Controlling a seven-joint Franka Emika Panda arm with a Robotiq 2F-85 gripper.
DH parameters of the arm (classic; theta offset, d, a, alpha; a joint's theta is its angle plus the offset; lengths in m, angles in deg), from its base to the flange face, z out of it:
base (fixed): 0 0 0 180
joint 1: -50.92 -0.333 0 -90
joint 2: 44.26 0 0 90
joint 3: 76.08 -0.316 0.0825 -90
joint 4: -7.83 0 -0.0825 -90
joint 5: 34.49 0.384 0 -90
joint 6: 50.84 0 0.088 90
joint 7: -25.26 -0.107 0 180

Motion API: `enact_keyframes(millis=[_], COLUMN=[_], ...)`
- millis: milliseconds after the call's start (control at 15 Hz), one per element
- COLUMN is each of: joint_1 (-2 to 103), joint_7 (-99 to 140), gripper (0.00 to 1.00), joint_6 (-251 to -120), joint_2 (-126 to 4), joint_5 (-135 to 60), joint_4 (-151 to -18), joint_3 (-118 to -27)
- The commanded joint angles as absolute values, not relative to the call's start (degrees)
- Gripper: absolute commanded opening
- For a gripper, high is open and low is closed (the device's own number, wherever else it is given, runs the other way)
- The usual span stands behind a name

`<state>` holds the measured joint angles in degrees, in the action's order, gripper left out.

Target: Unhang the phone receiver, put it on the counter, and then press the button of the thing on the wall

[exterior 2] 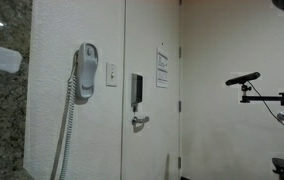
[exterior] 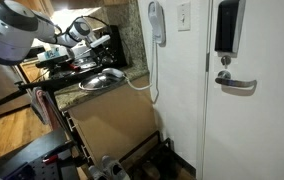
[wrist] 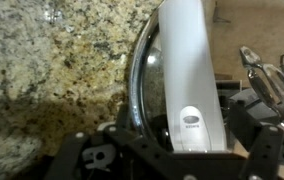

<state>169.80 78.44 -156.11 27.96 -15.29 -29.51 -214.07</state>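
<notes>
The white phone receiver (wrist: 187, 70) lies lengthwise across a glass lid (wrist: 142, 85) on the granite counter (wrist: 52, 60). In an exterior view the receiver (exterior: 110, 73) rests on the counter, and its cord (exterior: 147, 92) runs back to the wall phone base (exterior: 157, 22). The base also shows in the second exterior view (exterior 2: 86, 70). My gripper (wrist: 177, 152) hovers just over the receiver's near end. Its dark fingers stand wide on either side and appear open. A white wall switch (exterior: 184, 15) (exterior 2: 111, 74) sits beside the phone base.
A door with a lever handle (exterior: 237, 85) and a black keypad (exterior: 227, 28) (exterior 2: 137, 92) stands beside the switch. Dark appliances and utensils (exterior: 82, 62) crowd the counter behind the lid. A camera boom (exterior 2: 244, 78) stands at the far side of the room.
</notes>
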Motion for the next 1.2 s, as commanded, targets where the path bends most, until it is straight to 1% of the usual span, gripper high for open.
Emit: enact_keyframes(millis=[0,133,467,1000,1133], joint_1=[167.29,165.15,158.14,143.72,140.29], joint_7=[70.49,64.72,49.70,40.06,40.08], gripper=[1.00,1.00,1.00,1.00,1.00], joint_6=[-160.43,-162.75,-161.88,-160.34,-162.24], joint_2=[26.87,26.52,26.06,24.36,23.67], joint_5=[-16.78,-17.50,-19.60,-19.09,-18.75], joint_4=[-31.17,-32.99,-40.43,-64.13,-70.20], joint_3=[-210.03,-207.16,-200.11,-192.56,-191.34])
